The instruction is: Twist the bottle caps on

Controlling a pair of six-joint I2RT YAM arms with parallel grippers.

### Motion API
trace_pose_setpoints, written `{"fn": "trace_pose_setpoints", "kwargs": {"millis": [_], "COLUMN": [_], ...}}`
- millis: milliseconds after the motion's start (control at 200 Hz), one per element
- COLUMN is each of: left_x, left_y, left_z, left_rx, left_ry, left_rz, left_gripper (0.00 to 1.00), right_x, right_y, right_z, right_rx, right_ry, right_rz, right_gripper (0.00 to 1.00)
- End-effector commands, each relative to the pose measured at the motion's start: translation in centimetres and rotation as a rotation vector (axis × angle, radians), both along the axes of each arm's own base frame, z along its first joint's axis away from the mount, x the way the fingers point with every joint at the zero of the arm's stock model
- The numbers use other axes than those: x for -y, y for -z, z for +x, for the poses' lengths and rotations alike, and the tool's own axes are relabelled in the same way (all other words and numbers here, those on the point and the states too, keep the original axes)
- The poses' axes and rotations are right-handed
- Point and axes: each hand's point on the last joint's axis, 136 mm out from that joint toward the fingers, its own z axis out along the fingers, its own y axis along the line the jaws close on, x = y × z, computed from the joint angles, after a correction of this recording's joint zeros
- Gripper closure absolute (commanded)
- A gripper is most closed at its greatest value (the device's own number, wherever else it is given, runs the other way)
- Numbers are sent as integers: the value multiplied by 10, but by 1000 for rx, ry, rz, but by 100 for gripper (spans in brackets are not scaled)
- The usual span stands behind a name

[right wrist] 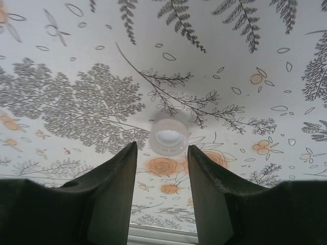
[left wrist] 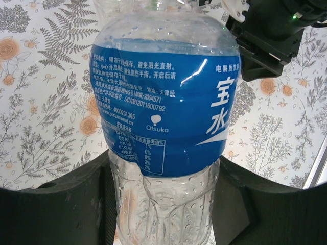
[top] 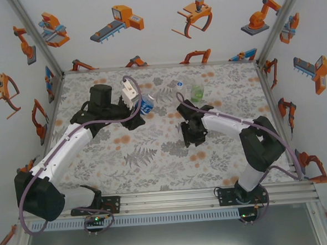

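A clear bottle with a blue label [left wrist: 163,97] stands between the fingers of my left gripper [left wrist: 164,196], which is shut on its ribbed lower body. In the top view this bottle [top: 147,104] is at the table's middle left, with the left gripper [top: 139,114] on it. A white bottle cap [right wrist: 168,135] lies on the table, hollow side up. It is just beyond the tips of my right gripper [right wrist: 162,147], which is open and touches nothing. The right gripper [top: 191,136] points down at mid-table. A green-tinted bottle [top: 197,91] stands upright behind it.
A small clear object [top: 176,83] lies near the back, left of the green bottle; I cannot make out what it is. The flower-printed tabletop [top: 138,157] is bare toward the front. Walls close off the left, right and back sides.
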Motion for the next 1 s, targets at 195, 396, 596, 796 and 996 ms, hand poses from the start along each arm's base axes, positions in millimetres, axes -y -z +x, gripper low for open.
{"fn": "trace_pose_setpoints", "kwargs": {"millis": [195, 396, 596, 796, 996], "left_x": [3, 3, 4, 4, 3], "left_y": [-15, -13, -13, -14, -15], "left_z": [2, 2, 3, 3, 3], "left_rx": [22, 16, 15, 15, 15], "left_ry": [20, 22, 24, 25, 24], "left_rz": [-26, -25, -27, -28, -30], "left_gripper": [100, 100, 100, 100, 100], "right_x": [-1, -1, 2, 0, 5], "right_y": [10, 18, 20, 2, -10], "right_z": [-5, -8, -9, -2, 1], "right_rx": [-28, -45, -52, -15, 10], "right_ry": [0, -2, -8, -14, -16], "right_rz": [-9, -14, -33, -26, -49], "right_gripper": [57, 57, 57, 57, 55]}}
